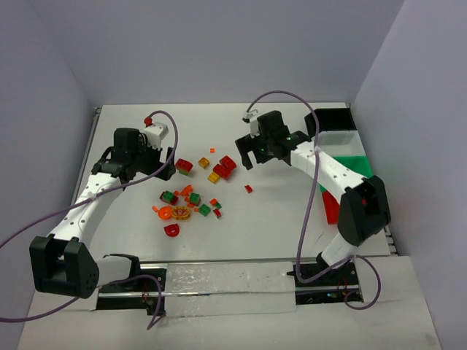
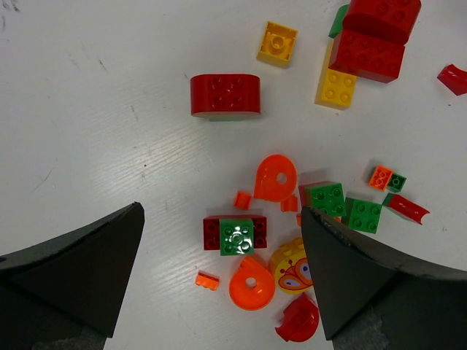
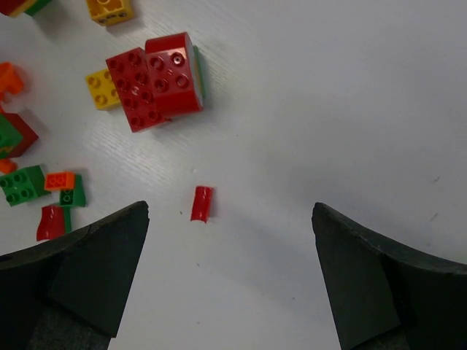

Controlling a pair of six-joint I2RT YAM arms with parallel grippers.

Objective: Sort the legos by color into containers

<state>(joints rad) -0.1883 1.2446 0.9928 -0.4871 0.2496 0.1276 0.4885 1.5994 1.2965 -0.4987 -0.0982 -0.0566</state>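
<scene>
The legos (image 1: 182,213) lie scattered on the counter (image 1: 270,226); the containers (image 1: 334,120) run far-to-near along its right edge. The left claw (image 2: 222,211), spread and empty, hangs over a red-green brick (image 2: 235,235) lying crosswise between its fingers. The right claw (image 3: 230,207), likewise spread, hangs over a red sliver (image 3: 201,203) pointing forward.

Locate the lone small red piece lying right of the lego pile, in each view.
Top external: lone red piece, near the picture's centre.
Left wrist: at the right edge, upper part.
Right wrist: just left of centre.
Shared landmark: red brick stack, up-left of it everywhere.
</scene>
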